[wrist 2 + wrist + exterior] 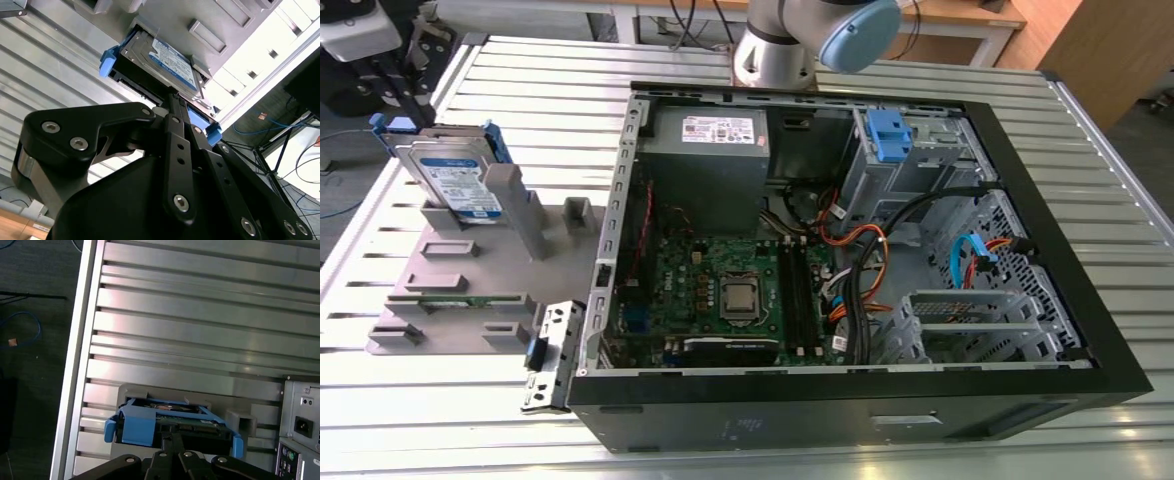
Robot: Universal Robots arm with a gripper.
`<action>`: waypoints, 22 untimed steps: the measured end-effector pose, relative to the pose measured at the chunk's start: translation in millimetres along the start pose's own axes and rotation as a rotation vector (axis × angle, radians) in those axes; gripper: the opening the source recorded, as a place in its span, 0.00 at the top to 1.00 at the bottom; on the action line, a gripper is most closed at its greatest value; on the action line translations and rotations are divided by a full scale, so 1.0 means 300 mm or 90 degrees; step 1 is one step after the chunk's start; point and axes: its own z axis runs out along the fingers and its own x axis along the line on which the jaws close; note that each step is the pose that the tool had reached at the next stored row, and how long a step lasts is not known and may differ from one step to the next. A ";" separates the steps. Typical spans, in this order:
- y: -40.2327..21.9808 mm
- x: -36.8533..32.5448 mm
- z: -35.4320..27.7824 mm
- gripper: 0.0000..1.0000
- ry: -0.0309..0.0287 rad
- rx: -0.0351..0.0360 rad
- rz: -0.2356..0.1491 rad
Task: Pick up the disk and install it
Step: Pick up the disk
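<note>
The work stands at the pick-up step. The disk (454, 185) stands on edge in a slot of the grey holder (467, 280), on the ribbed bench (1107, 150) at the exterior view's left, well apart from the open computer case (854, 400). In the second wrist view the end effector (181, 107) sits right at the disk's free upper edge, drawn in close on the blue carrier that frames the metal body. From where I stand it looks clamped on that rail, though the disk is not yet raised out of its slot.

Nothing of the install is done. The drive cage (914, 165) in the far corner of the case shows only its own blue latch piece.

To my eye, the next move calls for a straight pull along the disk's own plane, since the holder hugs its lower end. The narrow hold on a plastic rail also calls for a firm grip.
</note>
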 end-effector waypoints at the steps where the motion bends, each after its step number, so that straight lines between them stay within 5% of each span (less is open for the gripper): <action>1: 0.000 0.000 0.000 0.89 0.0002 -0.0001 -0.004; 22: 0.000 0.000 0.000 0.89 0.0045 -0.0025 -0.103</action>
